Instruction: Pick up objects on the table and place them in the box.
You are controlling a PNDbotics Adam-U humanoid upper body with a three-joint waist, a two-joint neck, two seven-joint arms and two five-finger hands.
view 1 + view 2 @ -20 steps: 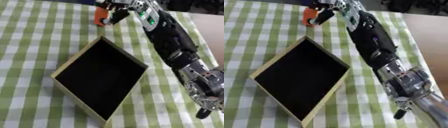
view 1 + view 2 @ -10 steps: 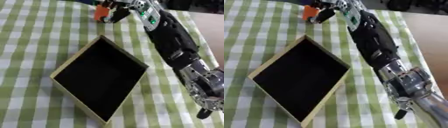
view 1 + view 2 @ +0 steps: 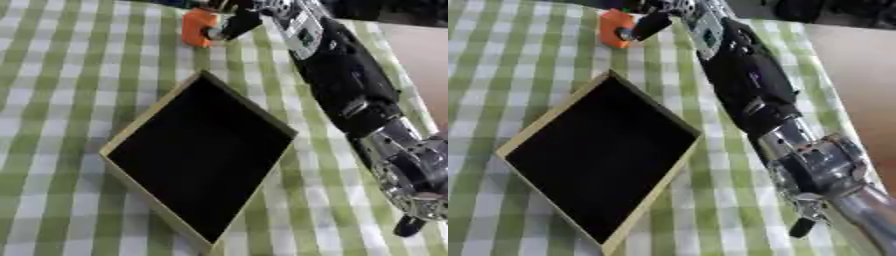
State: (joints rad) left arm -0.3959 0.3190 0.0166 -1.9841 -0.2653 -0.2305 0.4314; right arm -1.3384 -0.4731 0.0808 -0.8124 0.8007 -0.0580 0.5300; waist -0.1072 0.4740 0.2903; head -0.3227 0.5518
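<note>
One orange object (image 3: 199, 26) sits at the far edge of the table, with the right hand (image 3: 234, 19) against it.

The object is small, blocky and orange, resting on the green-and-white checked tablecloth (image 3: 61, 75) beyond the far corner of the box (image 3: 154, 117), well apart from it. The right hand's dark fingers (image 3: 645, 25) curl against the object's right side; the thumb is not visible, so whether they are clamped on it cannot be told. The right arm (image 3: 750, 85), black with silver joints, runs from the lower right corner diagonally up to the top of both views, passing to the right of the box. The box is open-topped, tan-rimmed with a black interior, set askew like a diamond near the table's middle. Nothing shows inside it.
</note>
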